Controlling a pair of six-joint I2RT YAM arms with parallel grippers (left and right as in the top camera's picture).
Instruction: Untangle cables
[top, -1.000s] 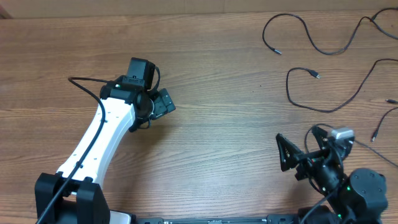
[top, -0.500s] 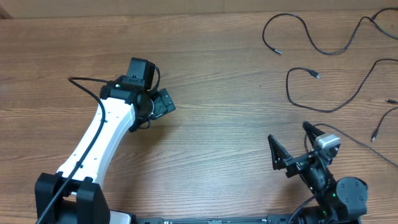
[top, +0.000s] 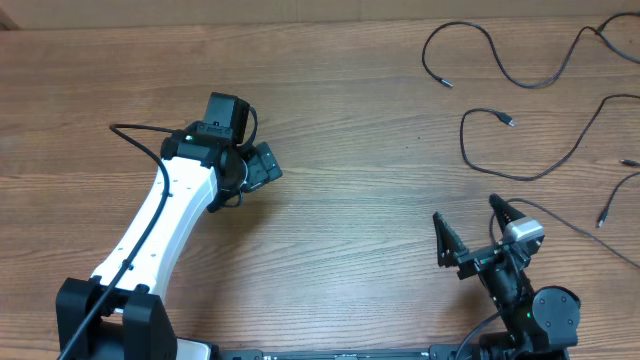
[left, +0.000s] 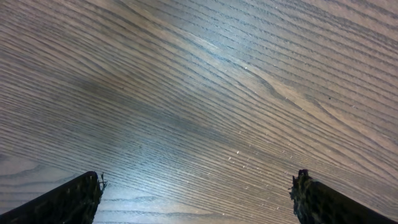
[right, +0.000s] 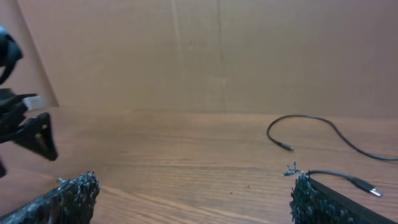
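Overhead, the cables (top: 464, 135) lie loose on the wooden table (top: 350, 220), ahead of the right gripper's (top: 465, 210) fingertips and off to their right, touching neither finger. That gripper is spread wide and grips nothing. On the right wrist view, one plug end (right: 372, 191) lies just beyond the right-hand finger (right: 329, 202). The left gripper (left: 198, 183), well apart from the cables, is spread wide over wood and holds nothing.

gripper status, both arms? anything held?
Left gripper: open, jaws wide, holding nothing.
Right gripper: open, jaws wide, holding nothing, clear of the cables.
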